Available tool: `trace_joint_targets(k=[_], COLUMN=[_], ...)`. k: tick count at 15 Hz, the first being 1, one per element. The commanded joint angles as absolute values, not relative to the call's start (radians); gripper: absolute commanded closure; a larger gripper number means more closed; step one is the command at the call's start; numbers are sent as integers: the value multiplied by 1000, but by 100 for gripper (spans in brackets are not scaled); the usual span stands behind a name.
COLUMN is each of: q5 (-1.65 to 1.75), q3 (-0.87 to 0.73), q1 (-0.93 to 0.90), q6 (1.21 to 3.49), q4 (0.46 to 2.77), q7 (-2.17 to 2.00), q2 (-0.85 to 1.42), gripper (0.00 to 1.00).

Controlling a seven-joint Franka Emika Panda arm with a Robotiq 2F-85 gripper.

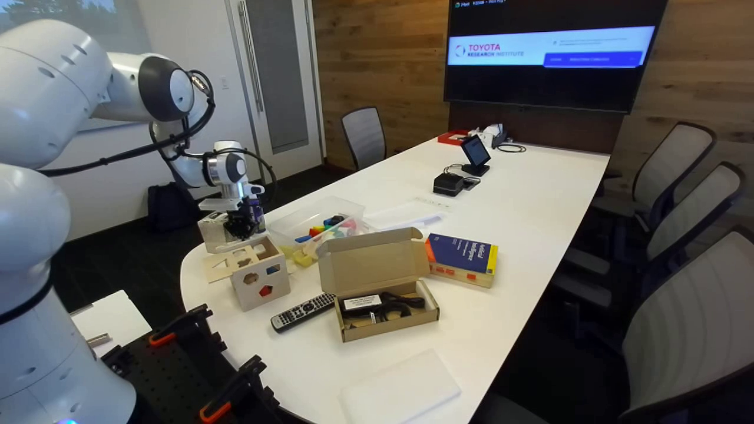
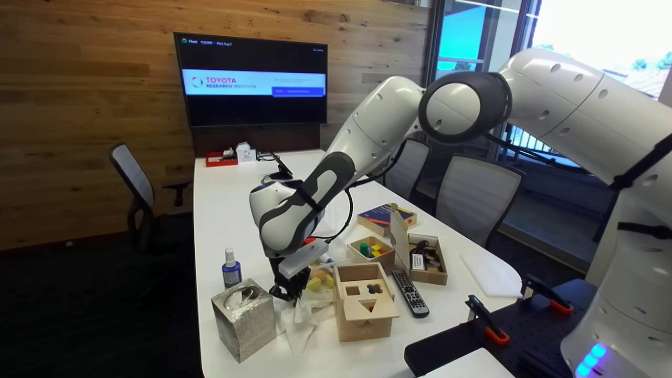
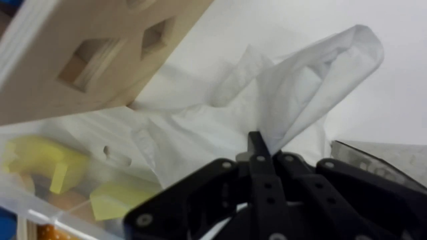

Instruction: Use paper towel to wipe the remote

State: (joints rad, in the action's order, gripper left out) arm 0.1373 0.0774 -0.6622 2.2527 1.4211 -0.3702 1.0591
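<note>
Aslant on the white counter (image 1: 530, 194) in an exterior view, the black remote (image 1: 302, 312), with pale buttons upward and its far end against or just beside the open cardboard box (image 1: 392, 330), hard to tell which. Inside that box, a white-labelled black item (image 1: 362, 302) and dark cable (image 1: 402, 304). Near the remote, a wooden box (image 1: 261, 279) with shaped holes and a jutting lid (image 1: 231, 263). Beyond its top, at the end of the white arm (image 1: 123, 85), a dark pincer (image 1: 242, 229), too small for reading its fingers. Behind the raised cardboard lid (image 1: 372, 262), a see-through bin (image 1: 297, 218) of coloured blocks (image 1: 321, 229); just beside that lid, a blue book (image 1: 462, 253). Toward the near edge, a flat white sheet (image 1: 400, 388).
</note>
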Motion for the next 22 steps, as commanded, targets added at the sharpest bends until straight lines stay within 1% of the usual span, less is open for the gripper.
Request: trace_joint_targets(k=[1, 7, 10, 13, 17, 19, 22], q5=[134, 177, 254, 355, 435, 463, 552], q3=[94, 50, -2, -20, -2, 3, -3], q1=[-652, -697, -739, -739, -665, -602, -484], q6=[2243, 2259, 2201, 2145, 2149, 2188, 2322], q4=[1559, 1811, 1918, 2033, 2212, 2303, 2406], q7=[-347, -510, -685, -848, -1000, -1042, -1075], q2=[914, 650, 527, 416, 289, 250, 240], gripper=[100, 100, 100, 100, 100, 100, 100])
